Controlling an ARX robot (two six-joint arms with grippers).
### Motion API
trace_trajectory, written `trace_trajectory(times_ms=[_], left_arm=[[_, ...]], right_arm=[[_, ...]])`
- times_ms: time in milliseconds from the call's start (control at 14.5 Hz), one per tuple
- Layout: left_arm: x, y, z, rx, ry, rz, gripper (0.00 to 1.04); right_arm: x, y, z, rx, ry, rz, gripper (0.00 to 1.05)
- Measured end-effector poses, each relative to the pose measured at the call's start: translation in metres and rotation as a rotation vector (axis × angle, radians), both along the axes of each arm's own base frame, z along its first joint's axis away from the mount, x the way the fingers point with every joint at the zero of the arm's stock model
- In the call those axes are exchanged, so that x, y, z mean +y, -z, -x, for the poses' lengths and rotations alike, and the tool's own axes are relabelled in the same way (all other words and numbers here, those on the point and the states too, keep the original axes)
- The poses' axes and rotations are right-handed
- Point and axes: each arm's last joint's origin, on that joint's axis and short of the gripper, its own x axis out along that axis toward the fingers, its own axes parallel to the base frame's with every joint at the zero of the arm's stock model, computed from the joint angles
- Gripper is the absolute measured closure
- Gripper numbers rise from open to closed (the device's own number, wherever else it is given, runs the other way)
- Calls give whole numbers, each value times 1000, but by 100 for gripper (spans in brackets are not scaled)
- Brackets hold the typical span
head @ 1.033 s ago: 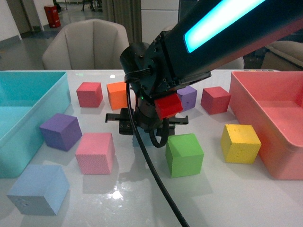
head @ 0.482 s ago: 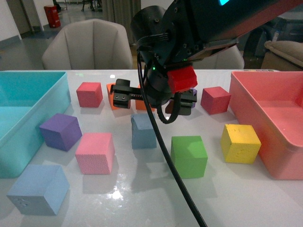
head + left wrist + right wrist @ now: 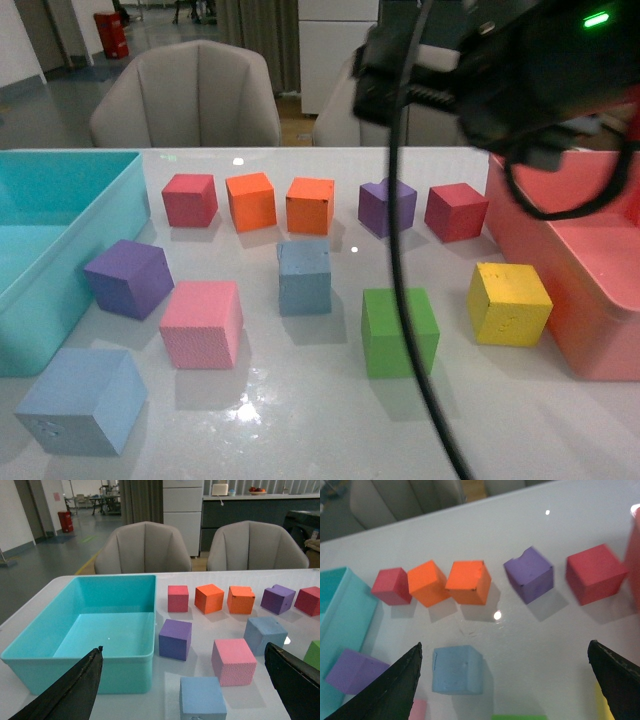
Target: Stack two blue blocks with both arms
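Note:
One blue block (image 3: 305, 277) stands on the white table at the middle, in front of the orange cubes. The other blue block (image 3: 82, 400), with small dents, stands at the near left. My right arm (image 3: 500, 60) is raised at the upper right; its cable hangs down across the view. My right gripper (image 3: 505, 644) is open and empty, high above the table, away from the middle blue block (image 3: 457, 670). My left gripper (image 3: 184, 649) is open and empty, with the dented blue block (image 3: 201, 698) low between its fingers and the other blue block (image 3: 265, 632) further off.
A teal bin (image 3: 60, 200) stands at the left and a pink bin (image 3: 590, 330) at the right. A pink cube (image 3: 201, 322), a purple cube (image 3: 128, 277), a green cube (image 3: 399, 330) and a yellow cube (image 3: 508, 303) lie around the blue blocks. Red, orange and purple cubes line the back.
My right arm has lifted up and to the right, away from the middle blue block. That block now stands uncovered on the table. The green cube has shifted slightly to the right; the other cubes have not moved.

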Motion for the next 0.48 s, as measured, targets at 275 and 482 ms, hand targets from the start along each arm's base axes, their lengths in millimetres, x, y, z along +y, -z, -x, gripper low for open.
trace_trajectory(times_ms=[275, 482], left_arm=[[0, 0, 0, 0, 0, 0, 7], [0, 0, 0, 0, 0, 0, 7]], right_arm=[[-63, -8, 93, -55, 29, 22, 6], [-83, -28, 134, -186, 45, 1, 7]])
